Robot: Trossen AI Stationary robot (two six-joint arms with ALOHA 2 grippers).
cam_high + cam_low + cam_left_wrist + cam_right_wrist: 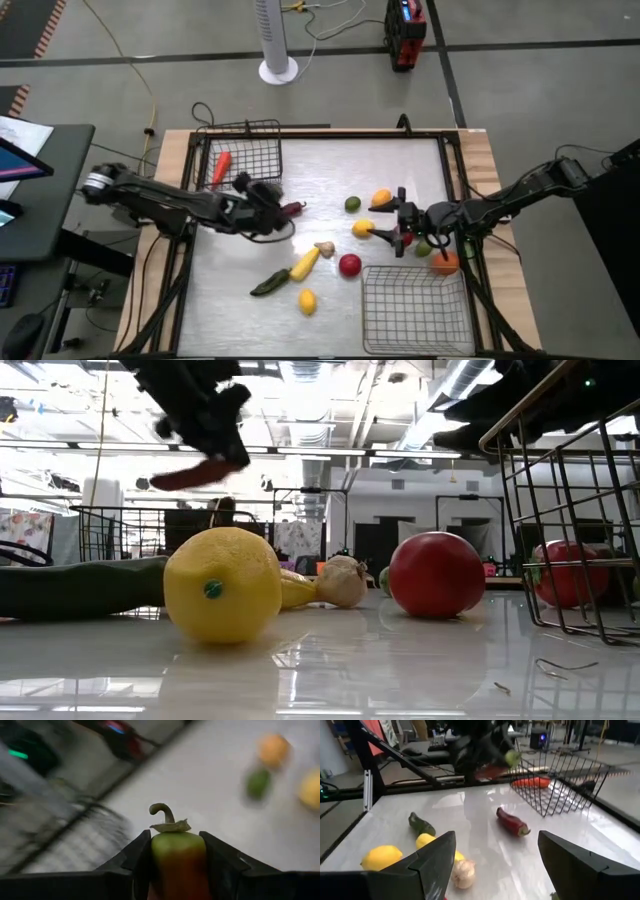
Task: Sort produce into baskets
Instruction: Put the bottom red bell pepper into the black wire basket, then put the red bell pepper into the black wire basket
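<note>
My left gripper (pixel 265 200) is over the table's left middle, shut on a red pepper with a green stem end (pixel 177 855); it also shows lifted in the low view (pixel 195 473). A dark red pepper (pixel 291 210) lies on the table beside it. My right gripper (pixel 392 225) is open and empty at the right, above a yellow lemon (pixel 363 228). The far left basket (pixel 250 150) holds a red piece (pixel 221 167). The near right basket (pixel 415 305) stands at the front right. My left gripper pinches the pepper's two sides (pixel 160 857) just behind its green stem end, between its two fingers. The pepper lies along the fingers, and its curled stem (pixel 162 812) sticks out past the fingertips. It is lifted clear of the table.
Loose on the table are a red apple (pixel 349 265), a garlic bulb (pixel 324 248), a long yellow piece (pixel 305 263), a dark green piece (pixel 270 283), a lemon (pixel 307 300), a lime (pixel 352 204) and an orange-yellow fruit (pixel 381 197). An orange ball (pixel 445 262) lies by the right arm.
</note>
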